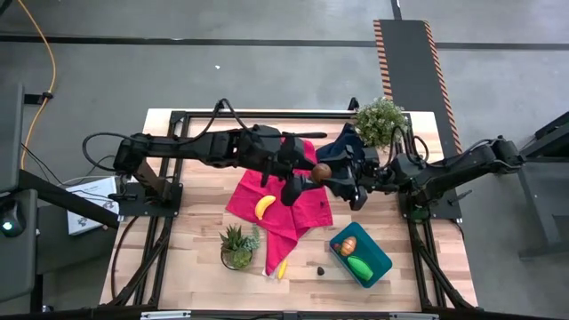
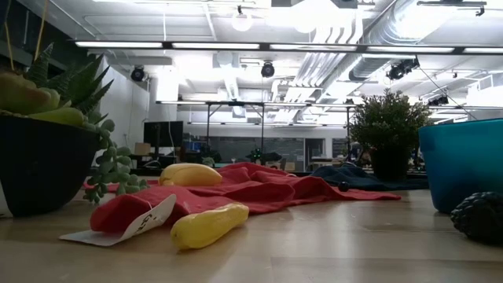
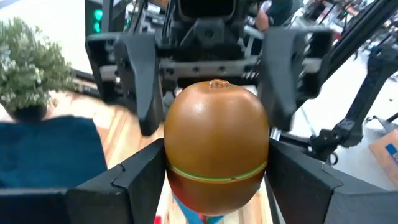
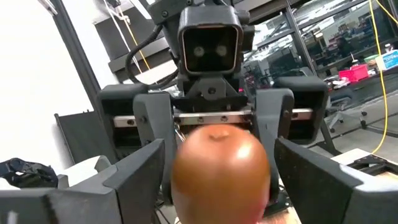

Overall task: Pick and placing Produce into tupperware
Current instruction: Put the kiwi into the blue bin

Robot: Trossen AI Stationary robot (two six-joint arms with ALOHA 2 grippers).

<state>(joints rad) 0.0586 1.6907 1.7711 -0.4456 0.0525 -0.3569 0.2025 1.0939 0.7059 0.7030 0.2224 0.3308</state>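
Observation:
The brown piece (image 1: 322, 171), a smooth egg-shaped toy with a thin green seam, hangs in the air above the red cloth (image 1: 280, 209), between the two grippers, which face each other. My left gripper (image 3: 216, 165) (image 1: 307, 178) is shut on it. My right gripper (image 4: 221, 165) (image 1: 348, 185) is open, one finger close on either side of the brown piece (image 4: 221, 168). The teal tupperware (image 1: 375, 255) stands near the table's near right corner, with the orange piece (image 1: 348, 246) and the green piece (image 1: 360, 266) inside. One banana (image 1: 264, 206) lies on the red cloth, another (image 1: 282, 269) at its near edge. My left gripper pinches the brown piece's lower sides (image 3: 177, 180) between its two fingers, coming level from the table's left. The piece is lifted clear and upright, stem end up. My right gripper comes level from the table's right; whether its fingers (image 4: 140, 171) touch the brown piece I cannot tell.
A potted succulent (image 1: 238, 244) stands near the near edge, a leafy potted plant (image 1: 380, 120) at the far right. The navy cloth (image 1: 342, 147) lies beside it, under the grippers' far side. A small dark lump (image 1: 320, 268) sits left of the tupperware (image 2: 464, 161).

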